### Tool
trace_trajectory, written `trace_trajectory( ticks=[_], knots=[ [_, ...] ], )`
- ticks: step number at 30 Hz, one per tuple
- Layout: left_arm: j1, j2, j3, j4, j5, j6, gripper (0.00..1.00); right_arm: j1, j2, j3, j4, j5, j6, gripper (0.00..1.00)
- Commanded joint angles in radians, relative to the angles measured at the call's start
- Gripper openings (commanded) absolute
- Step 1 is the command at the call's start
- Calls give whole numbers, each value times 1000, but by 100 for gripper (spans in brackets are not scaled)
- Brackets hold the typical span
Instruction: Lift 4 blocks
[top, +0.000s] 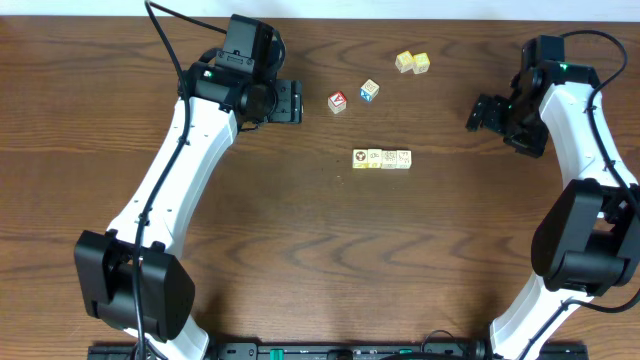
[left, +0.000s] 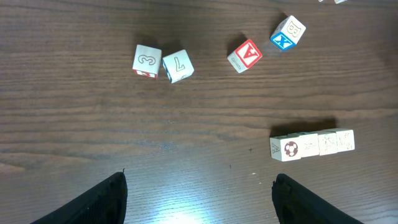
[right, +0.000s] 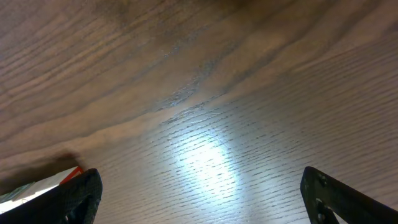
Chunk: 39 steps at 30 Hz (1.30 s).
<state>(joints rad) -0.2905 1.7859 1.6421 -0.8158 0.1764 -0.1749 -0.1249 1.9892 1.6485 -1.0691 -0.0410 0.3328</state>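
Overhead puts the four small cream-white wooden cubes in one tight row, face to face, near the middle of the dark wood-grain surface. The ring-marked cube is at the row's left end. In the left wrist view the same row lies to the right of my left jaws and well apart from them. Both sets of jaws stand wide and hold nothing. The left jaws show only bare grain between the dark fingertips, and the right jaws, out on the white right arm, look down on bare surface too.

My main worry is the row itself. Four loose cubes squeezed from the ends can buckle if the push is off the row's line, and one cube popping out would scatter the rest. A descent that clips a top edge would break the row before I grip it.

The small red-faced cube and the blue-faced cube sit near the row on its far side. A sweep in from there by the white left arm could knock them into the row. Two pale cubes numbered 3 and 7 show only in the left wrist view. I judge they lie under that wrist, so I would lift clear before moving across.

The two small yellow cubes sit close to the far edge, where there is little room. The near side of the row is bare all the way to the arm bases, and the row's right end is open towards the right arm.
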Motion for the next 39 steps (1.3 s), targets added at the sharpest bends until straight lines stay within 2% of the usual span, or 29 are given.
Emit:
trace_trajectory(
  ticks=[1, 23, 36, 39],
  knots=[
    [4, 10, 0, -6, -11, 18, 75, 2, -3, 12, 0, 7, -4, 99],
    [4, 10, 0, -6, -11, 18, 75, 2, -3, 12, 0, 6, -4, 99],
    [4, 10, 0, 5, 21, 13, 75, 2, -3, 12, 94, -184, 190, 99],
    [3, 10, 0, 14, 26, -45, 75, 11, -3, 9, 129, -263, 215, 99]
  ],
)
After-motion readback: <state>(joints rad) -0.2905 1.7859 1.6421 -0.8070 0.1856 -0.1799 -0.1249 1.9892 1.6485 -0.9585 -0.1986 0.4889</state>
